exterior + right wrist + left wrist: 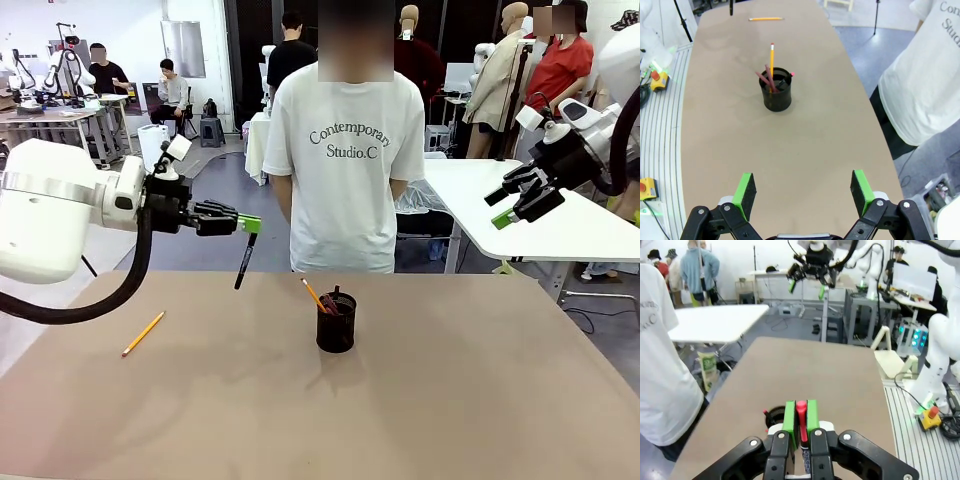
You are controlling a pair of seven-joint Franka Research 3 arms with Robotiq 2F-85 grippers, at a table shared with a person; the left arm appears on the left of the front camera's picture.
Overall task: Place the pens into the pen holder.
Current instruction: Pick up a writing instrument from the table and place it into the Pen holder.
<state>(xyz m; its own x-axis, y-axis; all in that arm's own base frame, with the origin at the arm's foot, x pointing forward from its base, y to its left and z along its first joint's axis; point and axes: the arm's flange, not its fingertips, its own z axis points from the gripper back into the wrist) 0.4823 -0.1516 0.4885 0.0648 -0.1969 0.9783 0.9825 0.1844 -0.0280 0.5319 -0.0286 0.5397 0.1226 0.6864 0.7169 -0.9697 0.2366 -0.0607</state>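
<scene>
Pinching the black pen (244,262) by its top so it hangs tip-down for insertion, your left fingers (248,222) hover at 10 o'clock of the pen holder (336,325); right fingers (505,219) spread, idle.

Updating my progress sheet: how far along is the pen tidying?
Done: an orange pencil, two reddish pencils and a black pen with a red end stand in the pen holder. In hand: the left hand is shut on the black pen, in the air left of the holder. Left: dropping that pen in, then the yellow pencil lying on the table. The right hand is open and empty.
</scene>
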